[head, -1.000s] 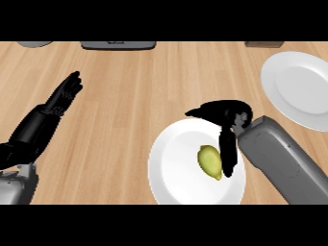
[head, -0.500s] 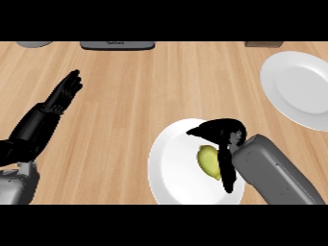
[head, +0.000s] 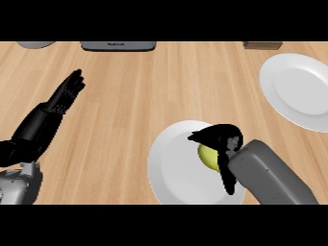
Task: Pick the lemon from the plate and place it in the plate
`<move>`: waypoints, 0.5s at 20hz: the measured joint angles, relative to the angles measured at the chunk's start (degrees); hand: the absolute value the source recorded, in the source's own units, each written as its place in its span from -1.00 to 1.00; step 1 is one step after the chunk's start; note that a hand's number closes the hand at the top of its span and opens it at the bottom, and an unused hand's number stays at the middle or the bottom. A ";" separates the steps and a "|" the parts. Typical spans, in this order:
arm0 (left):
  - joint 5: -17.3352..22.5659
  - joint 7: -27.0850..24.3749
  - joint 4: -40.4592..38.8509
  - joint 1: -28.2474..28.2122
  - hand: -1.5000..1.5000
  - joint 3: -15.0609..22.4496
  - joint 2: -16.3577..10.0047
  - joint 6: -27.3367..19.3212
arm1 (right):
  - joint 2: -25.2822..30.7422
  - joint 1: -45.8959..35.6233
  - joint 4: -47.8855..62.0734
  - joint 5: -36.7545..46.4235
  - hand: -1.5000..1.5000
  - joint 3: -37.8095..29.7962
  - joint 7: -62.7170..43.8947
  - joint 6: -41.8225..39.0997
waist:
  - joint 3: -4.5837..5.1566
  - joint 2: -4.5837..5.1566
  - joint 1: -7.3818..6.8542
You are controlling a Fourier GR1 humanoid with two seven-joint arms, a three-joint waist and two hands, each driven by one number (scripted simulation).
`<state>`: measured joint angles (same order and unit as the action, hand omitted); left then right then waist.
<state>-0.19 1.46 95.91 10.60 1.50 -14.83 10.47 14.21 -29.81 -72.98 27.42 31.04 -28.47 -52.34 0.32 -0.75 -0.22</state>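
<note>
Lemon (head: 208,157): lay on the near plate (head: 175,168), mostly hidden under the right hand (head: 220,138), whose fingers were open over it, apparently to lift it. The far plate (head: 305,91), well apart at upper right, was the likely destination. The left hand (head: 61,98) rested at left, fingers straight, out of the way.

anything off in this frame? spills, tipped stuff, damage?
Nothing stands out. The lemon sits on the near plate, with the right hand open over it. The far plate lies flat on the counter. The left hand rests open at the left.
</note>
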 measured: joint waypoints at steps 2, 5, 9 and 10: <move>0.33 -0.09 0.85 -0.84 0.00 -0.55 -0.30 0.57 | 0.27 0.20 -0.55 1.76 1.00 0.89 1.44 0.29 | 0.06 -0.09 -0.04; 0.58 -0.24 1.20 -1.01 0.00 -1.24 -0.82 1.43 | 1.74 0.16 -0.70 5.25 1.00 2.47 7.03 3.44 | 0.15 -0.14 -0.09; -0.10 -0.86 0.32 -0.75 0.00 -1.79 -0.42 1.44 | 2.22 0.49 -0.99 9.05 1.00 3.28 11.31 6.49 | 0.15 -0.12 0.04; -0.27 -1.34 0.16 -1.20 0.00 -1.65 -0.13 1.56 | 1.84 0.95 -1.41 9.72 1.00 3.02 11.24 7.26 | 0.16 -0.11 0.10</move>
<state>-0.46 0.12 96.07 9.39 -0.16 -14.96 12.03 16.05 -28.86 -74.39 37.14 34.07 -17.23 -45.08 0.48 -0.87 -0.12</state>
